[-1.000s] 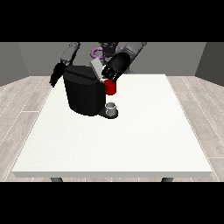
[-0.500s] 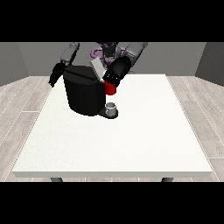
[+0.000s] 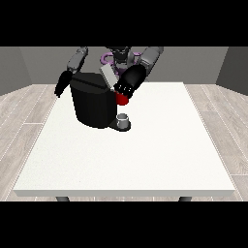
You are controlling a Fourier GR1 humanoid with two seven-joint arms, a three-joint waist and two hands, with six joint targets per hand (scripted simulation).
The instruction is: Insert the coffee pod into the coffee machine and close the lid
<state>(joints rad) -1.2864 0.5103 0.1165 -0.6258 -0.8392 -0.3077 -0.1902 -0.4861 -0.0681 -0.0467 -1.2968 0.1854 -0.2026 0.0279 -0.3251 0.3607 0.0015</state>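
Note:
The black coffee machine stands at the table's back left. Its grey lid is tilted up over the machine's top right edge. The hand at the view's right is right against that lid, above a red thing at the machine. A small grey thing sits on the machine's low base under the red thing; I cannot tell whether it is the pod. The hand at the view's left hangs beside the machine's left side, fingers relaxed and holding nothing.
The white table stretches wide towards the camera and to the right of the machine. The robot's torso is behind the machine at the far edge.
The hand at the view's right has sunk a little towards the machine's top, and the grey lid has not moved. The other hand has barely moved.

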